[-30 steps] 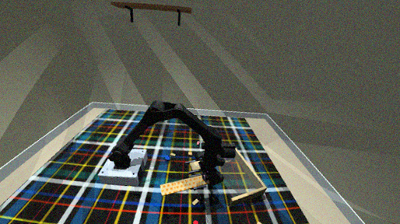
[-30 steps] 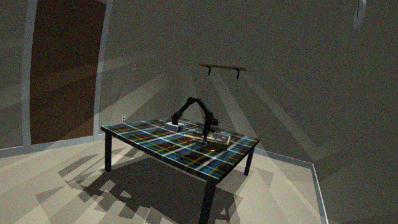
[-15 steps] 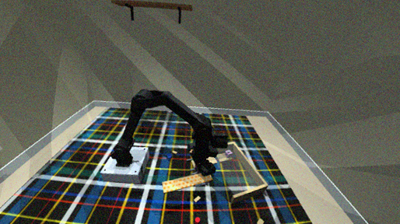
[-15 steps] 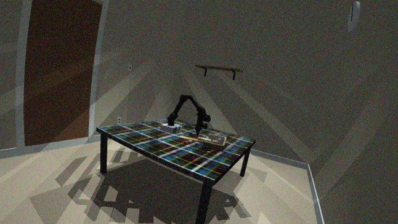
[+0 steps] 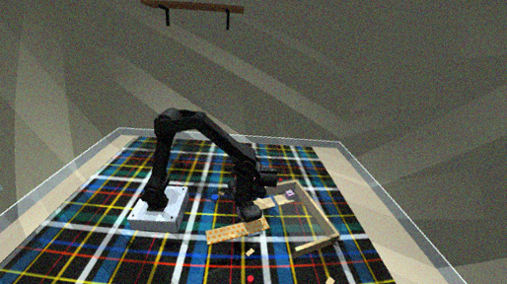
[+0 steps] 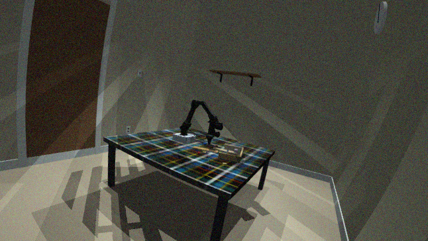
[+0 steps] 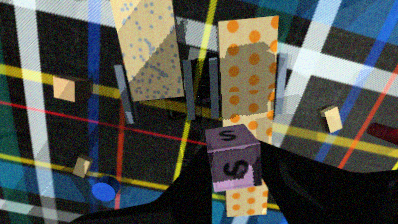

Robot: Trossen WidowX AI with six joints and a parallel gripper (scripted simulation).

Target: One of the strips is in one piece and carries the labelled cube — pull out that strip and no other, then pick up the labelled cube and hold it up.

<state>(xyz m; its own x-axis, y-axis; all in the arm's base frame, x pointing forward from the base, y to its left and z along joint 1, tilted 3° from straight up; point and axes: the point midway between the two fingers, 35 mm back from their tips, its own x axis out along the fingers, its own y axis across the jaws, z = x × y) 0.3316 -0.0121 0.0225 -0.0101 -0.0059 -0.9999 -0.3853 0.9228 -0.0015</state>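
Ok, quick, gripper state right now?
Gripper: shut on the purple cube marked S, above the orange-dotted strip.

- Arm (image 5: 210, 136): matte black, six-joint, rounded tubular links, bulkier housings at the joints.
- Base (image 5: 161, 213): pale grey, box-shaped block.
- Gripper (image 7: 234, 172): black parallel fingers, smooth, unmarked.
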